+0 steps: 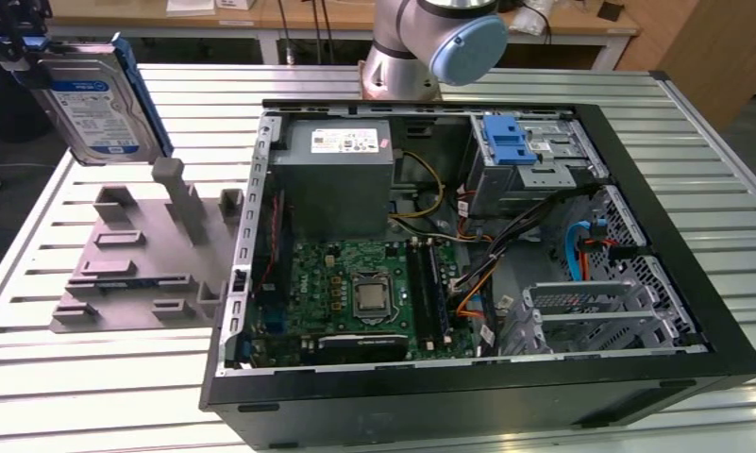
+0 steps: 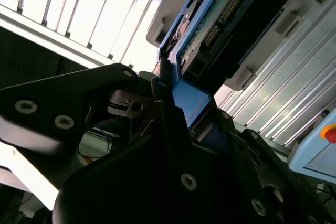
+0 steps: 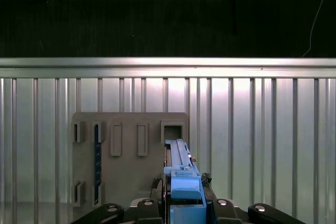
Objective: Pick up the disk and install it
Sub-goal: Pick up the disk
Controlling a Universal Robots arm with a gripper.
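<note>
Slatted table [image 1: 101, 377], open case [image 1: 478, 401], disk [image 1: 94, 104] aloft

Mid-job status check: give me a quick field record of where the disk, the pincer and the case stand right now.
pincer: shut on the disk's blue bracket
disk: held on edge in the air, label toward the exterior view
grey slotted holder: on the table beneath the disk; the disk appears clear of it
computer case: lying open, to the exterior view's right of the holder
drive cage: inside the case, blue latch piece on top
install: not yet done
</note>
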